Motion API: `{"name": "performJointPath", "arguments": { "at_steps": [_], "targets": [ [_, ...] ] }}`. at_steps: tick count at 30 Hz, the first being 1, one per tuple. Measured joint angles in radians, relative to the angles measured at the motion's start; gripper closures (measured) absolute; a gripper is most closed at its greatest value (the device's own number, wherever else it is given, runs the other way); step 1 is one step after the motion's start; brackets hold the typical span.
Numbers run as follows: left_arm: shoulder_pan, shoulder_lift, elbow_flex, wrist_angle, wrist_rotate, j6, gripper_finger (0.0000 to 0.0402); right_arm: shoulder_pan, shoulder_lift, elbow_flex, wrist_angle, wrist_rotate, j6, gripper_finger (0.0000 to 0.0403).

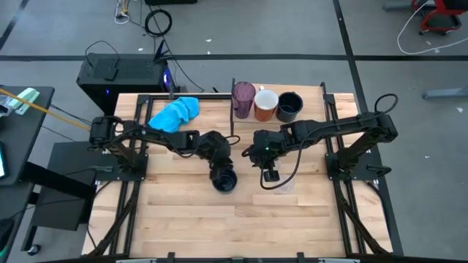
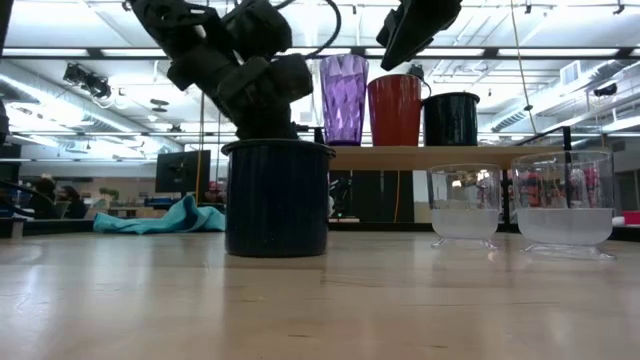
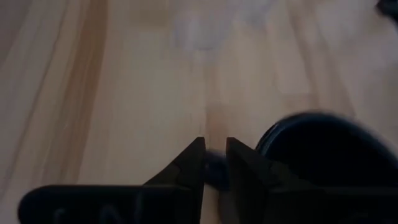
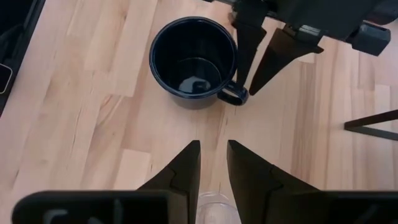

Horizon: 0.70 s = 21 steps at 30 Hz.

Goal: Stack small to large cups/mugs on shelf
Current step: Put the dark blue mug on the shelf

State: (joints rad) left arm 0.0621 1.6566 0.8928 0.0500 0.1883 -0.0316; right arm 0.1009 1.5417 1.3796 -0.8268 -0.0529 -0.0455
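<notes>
High view, left to right: the blue cloth [image 1: 175, 114] lies at the back left of the table [image 1: 190, 219], just left of the shelf's thin dark edge. The left gripper [image 1: 223, 169] reaches down to a black mug [image 1: 224, 180] standing mid-table; in the right wrist view its fingers [image 4: 249, 56] straddle the mug's handle [image 4: 233, 94], nearly together on it, though whether they actually press it cannot be told. The right gripper [image 1: 270, 175] hovers just right of that mug, its fingers close together with a narrow gap, and the rim of a clear cup [image 4: 217, 208] shows just below them, apparently not held.

On the shelf [image 1: 307, 109] at the back stand the purple tumbler [image 1: 243, 98], the orange mug [image 1: 265, 104] and a second black mug [image 1: 289, 107], side by side in a row.

Low view shows the mid-table mug in front of the shelf, hiding part of its left end, with the left arm above it. Two clear cups [image 2: 465, 205] [image 2: 565, 205] stand on the table to the right, near each other, in front of the shelf's right half.
</notes>
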Motion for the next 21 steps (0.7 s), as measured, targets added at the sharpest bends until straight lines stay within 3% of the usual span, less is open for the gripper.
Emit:
{"name": "performJointPath", "arguments": {
  "at_steps": [6,10,16,21],
  "targets": [
    [-0.023,-0.001,0.000,0.090,0.003,0.009,0.0335,0.000,0.000,0.000,0.005,0.000,0.006,0.0316],
    [-0.018,-0.043,0.000,0.066,-0.003,0.019,0.0337,0.000,0.000,0.000,0.005,0.000,0.011,0.0316],
    [0.026,-0.137,0.000,-0.196,-0.015,-0.048,0.0354,0.000,0.000,0.000,0.009,0.000,0.010,0.0316],
    [0.060,-0.125,-0.001,-0.406,-0.015,-0.046,0.0368,0.000,0.000,0.000,0.033,0.000,-0.008,0.0316]
  ]
}}
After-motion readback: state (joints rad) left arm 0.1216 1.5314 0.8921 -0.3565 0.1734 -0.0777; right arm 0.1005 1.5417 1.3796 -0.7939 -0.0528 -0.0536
